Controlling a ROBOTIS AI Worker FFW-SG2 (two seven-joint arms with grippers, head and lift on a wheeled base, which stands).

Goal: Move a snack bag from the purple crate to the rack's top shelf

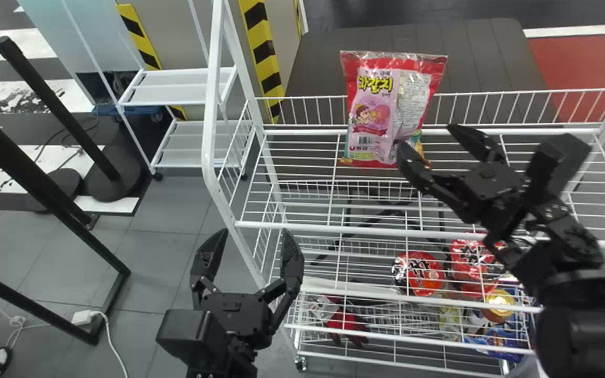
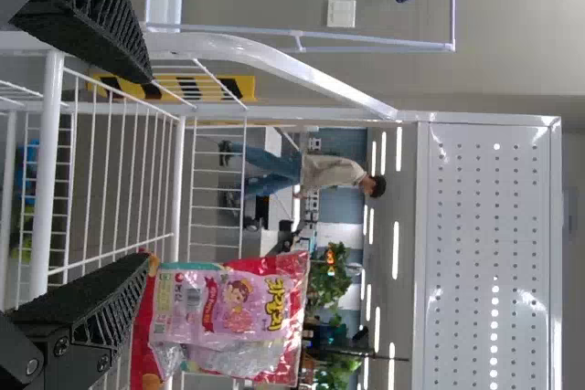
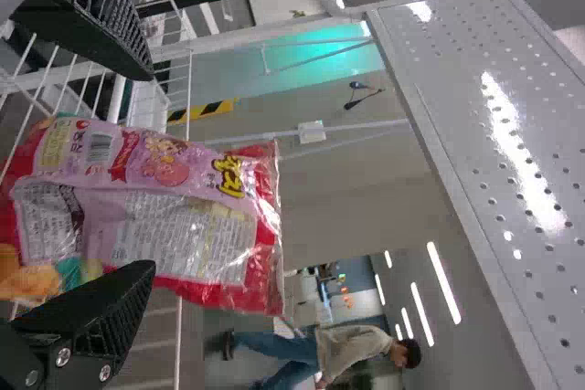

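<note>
A red and pink snack bag [image 1: 373, 105] stands upright on the top shelf of the white wire rack [image 1: 302, 228], near its back rail. Just right of the bag is my right gripper [image 1: 428, 139], its fingers spread and not closed on it. In the right wrist view the bag [image 3: 164, 216] lies beyond the parted fingers of my right gripper [image 3: 146, 171]. My left gripper [image 1: 254, 247] is parked open and empty at the rack's left front corner; the left wrist view has the left gripper [image 2: 146, 171] and, farther off, the bag [image 2: 228, 308].
Red round packages [image 1: 419, 273] and other snacks lie on the lower levels of the rack. A smaller white shelf unit [image 1: 176, 86] stands behind at the left. Black metal stands [image 1: 61, 115] are at the far left. A perforated white panel [image 3: 503, 152] shows in the right wrist view.
</note>
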